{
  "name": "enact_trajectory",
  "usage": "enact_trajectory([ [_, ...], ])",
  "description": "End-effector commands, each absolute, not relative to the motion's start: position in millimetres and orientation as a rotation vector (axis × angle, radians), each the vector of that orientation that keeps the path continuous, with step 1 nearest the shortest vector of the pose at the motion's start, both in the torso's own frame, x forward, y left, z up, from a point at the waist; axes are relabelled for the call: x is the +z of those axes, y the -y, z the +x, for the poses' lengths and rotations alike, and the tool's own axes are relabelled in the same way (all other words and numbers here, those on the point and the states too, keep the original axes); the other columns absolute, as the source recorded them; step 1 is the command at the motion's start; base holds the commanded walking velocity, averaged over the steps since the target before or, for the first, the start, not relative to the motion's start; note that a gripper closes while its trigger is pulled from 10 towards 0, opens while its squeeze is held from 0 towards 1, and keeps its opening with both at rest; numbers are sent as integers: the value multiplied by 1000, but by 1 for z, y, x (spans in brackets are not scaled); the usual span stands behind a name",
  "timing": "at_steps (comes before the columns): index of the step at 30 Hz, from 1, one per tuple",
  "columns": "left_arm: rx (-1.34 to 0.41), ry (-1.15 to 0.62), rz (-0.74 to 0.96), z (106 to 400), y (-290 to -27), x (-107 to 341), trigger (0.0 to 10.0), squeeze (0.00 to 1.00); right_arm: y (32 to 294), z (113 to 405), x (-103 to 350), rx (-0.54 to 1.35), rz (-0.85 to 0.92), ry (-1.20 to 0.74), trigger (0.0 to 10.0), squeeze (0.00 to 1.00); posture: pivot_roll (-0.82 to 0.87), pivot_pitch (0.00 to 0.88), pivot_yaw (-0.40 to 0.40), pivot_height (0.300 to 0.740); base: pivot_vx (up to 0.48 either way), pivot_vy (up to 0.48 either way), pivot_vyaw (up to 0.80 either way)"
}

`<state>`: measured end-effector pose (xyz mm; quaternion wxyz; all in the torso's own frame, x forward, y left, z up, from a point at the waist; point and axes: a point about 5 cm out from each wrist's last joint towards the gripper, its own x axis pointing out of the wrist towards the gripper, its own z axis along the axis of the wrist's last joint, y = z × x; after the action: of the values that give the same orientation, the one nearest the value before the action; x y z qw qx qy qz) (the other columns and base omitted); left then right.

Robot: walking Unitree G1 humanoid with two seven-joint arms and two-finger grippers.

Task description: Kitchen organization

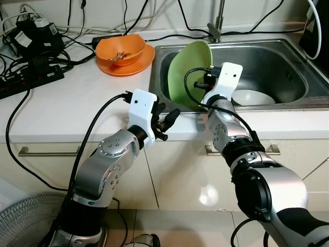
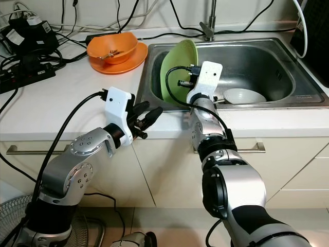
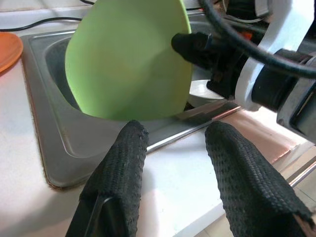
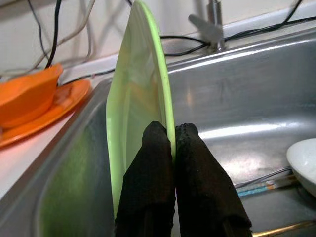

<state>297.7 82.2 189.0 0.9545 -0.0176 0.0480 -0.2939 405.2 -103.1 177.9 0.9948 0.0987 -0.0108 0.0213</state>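
Bright, even light; sharp focus

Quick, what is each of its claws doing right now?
Left gripper: open, holding nothing, over the counter edge.
Right gripper: closed on the rim of the green plate, held upright in the sink.

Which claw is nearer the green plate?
Right. The right claw is shut on the green plate's rim over the sink; the left claw hangs open beside the counter edge, apart.
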Motion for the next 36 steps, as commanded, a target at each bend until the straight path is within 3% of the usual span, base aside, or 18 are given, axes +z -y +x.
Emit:
enact_trajectory([
  [1,-601,-100,-27,296,-83,190,10000,0,94,403,172,92,175,-6,10000,0,209,56,106,740,0,0,0],
  [11,-593,-104,-18,296,-84,189,10000,0,92,401,166,105,163,-38,10000,0,207,54,108,740,0,0,0],
  [19,-484,-188,97,304,-105,175,10000,0,102,402,162,72,159,-52,10000,0,210,55,106,740,0,0,0],
  [27,-502,-186,97,303,-100,176,10000,0,103,402,162,68,158,-58,10000,0,211,55,106,740,0,0,0],
  [28,-506,-189,99,302,-99,175,10000,0,102,401,161,72,157,-61,10000,584,212,55,105,740,0,0,0],
  [29,-507,-190,99,302,-99,175,10000,0,102,401,161,75,159,-62,10000,1000,212,55,105,740,0,0,0],
  [32,-506,-192,100,302,-99,175,10000,0,102,401,161,74,153,-63,10000,1000,211,54,106,740,0,0,0],
  [33,-507,-192,100,302,-99,175,10000,0,102,401,161,74,150,-62,10000,627,210,54,106,740,0,0,0],
  [34,-508,-193,100,302,-99,175,10000,0,102,401,161,73,148,-62,10000,627,209,55,107,740,0,0,0],
  [35,-509,-193,100,302,-99,175,10000,0,102,401,161,73,147,-61,10000,0,209,53,106,740,0,0,0],
  [36,-510,-193,100,302,-99,175,10000,0,102,401,161,73,148,-60,10000,0,210,53,105,740,0,0,0],
])
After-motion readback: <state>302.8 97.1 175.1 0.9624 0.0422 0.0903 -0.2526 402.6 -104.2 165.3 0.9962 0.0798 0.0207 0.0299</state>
